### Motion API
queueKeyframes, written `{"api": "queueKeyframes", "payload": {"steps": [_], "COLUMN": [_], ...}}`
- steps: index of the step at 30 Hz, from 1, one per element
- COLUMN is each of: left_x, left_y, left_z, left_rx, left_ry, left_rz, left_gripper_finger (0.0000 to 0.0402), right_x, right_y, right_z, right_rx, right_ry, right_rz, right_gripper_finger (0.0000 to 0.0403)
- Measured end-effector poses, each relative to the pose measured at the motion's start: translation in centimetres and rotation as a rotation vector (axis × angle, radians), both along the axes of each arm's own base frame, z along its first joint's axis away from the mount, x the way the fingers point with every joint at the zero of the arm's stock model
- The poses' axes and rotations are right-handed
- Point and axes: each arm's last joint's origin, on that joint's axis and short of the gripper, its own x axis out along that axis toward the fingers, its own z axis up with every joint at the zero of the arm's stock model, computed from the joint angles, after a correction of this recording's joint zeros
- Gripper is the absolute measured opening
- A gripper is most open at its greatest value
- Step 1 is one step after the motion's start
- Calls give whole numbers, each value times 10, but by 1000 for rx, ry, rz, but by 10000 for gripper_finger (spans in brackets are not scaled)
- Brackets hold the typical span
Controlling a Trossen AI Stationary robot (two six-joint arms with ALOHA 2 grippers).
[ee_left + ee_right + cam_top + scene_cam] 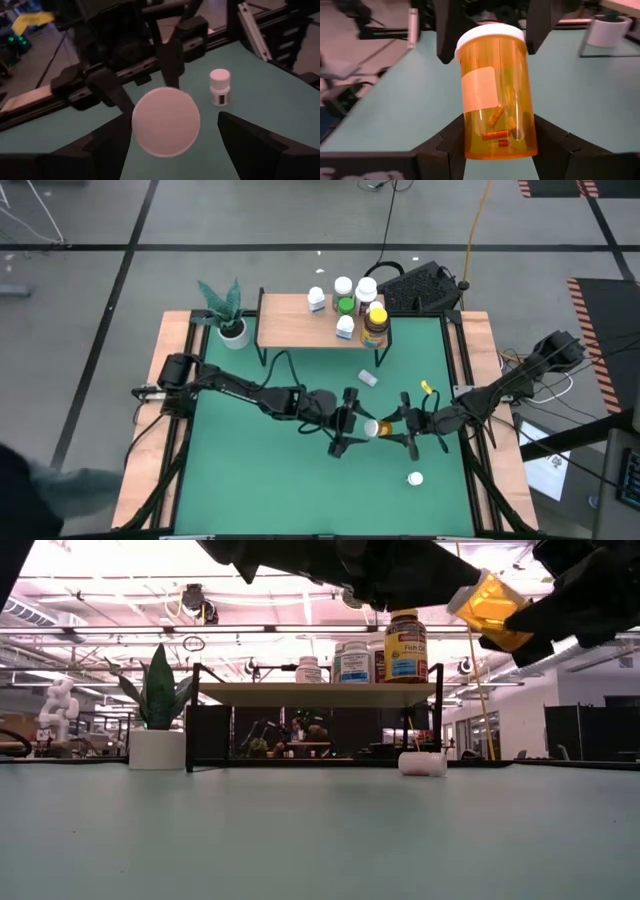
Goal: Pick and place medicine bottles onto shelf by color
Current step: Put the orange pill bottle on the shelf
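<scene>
Right gripper [495, 145] clamps translucent orange cylindrical bottle [495, 90], white cap toward left gripper [170, 132], fingers spread, empty

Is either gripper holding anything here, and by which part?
The right gripper holds the orange bottle by its base end, white cap pointing at the open left gripper, which grips nothing.

Amber bottle [495, 95] with white cap and pale label, capsules at its base, clamped between the right gripper [495, 142] fingers, above green table [395, 100], white pot [609, 29] far behind
</scene>
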Motion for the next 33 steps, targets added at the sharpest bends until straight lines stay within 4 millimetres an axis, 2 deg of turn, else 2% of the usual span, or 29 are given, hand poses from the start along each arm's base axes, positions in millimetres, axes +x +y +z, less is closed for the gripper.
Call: {"api": "queueKeyframes", "payload": {"steps": [12, 25, 33], "left_x": [-2, -1, -1], "left_y": [-17, -21, -18], "left_z": [3, 10, 7], "left_rx": [55, 39, 53], "left_ry": [-52, -124, -99], "left_rz": [-57, -66, -28], "left_gripper_finger": [296, 294, 234], "right_x": [4, 6, 6], "right_y": [4, 4, 6], "right_z": [7, 4, 8], "right_rx": [-17, -34, -35], "right_ry": [-85, -75, -117], "right_rz": [79, 69, 100], "right_gripper_finger": [165, 165, 165]}}
